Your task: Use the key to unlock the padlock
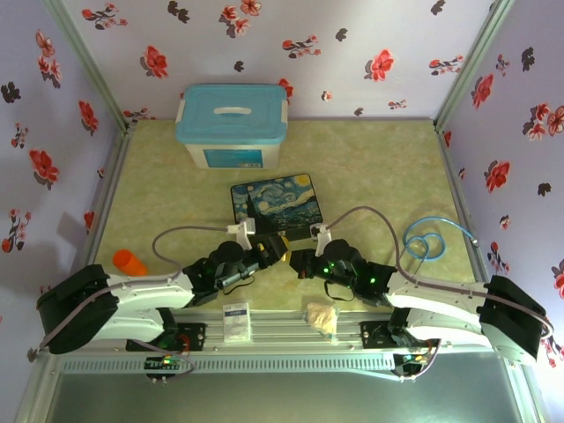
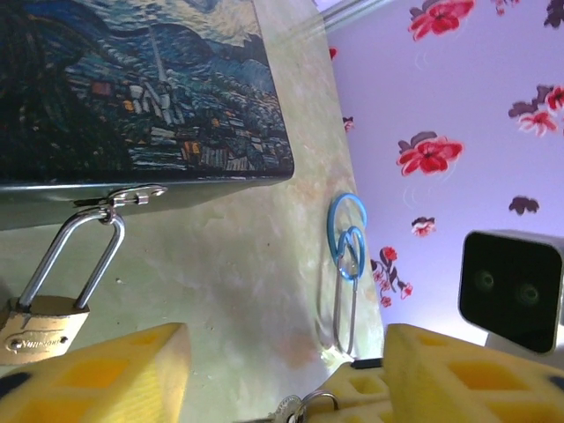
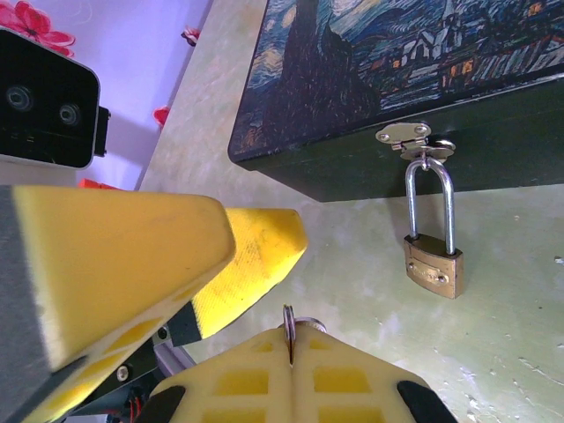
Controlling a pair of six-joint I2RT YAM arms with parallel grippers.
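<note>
The brass padlock [image 3: 432, 269] hangs by its silver shackle from the clasp [image 3: 414, 137] on the front of the painted box [image 1: 277, 201]. In the left wrist view the padlock [image 2: 40, 326] lies low at the left edge. My right gripper [image 3: 291, 357] is shut on the key [image 3: 288, 322], whose thin edge and ring stick up from between the yellow fingers, left of the padlock and apart from it. My left gripper [image 2: 282, 352] is open, its fingers [image 2: 97, 374] wide apart, and the key [image 2: 295, 410] shows between them at the bottom. Both grippers [image 1: 286, 254] meet just in front of the box.
A blue-lidded tub [image 1: 232, 123] stands behind the box. A blue cable loop [image 1: 425, 240] lies to the right. An orange object [image 1: 129, 262] sits at the left edge. A beige wrapper [image 1: 322, 315] and a white card [image 1: 236, 322] lie near the front rail.
</note>
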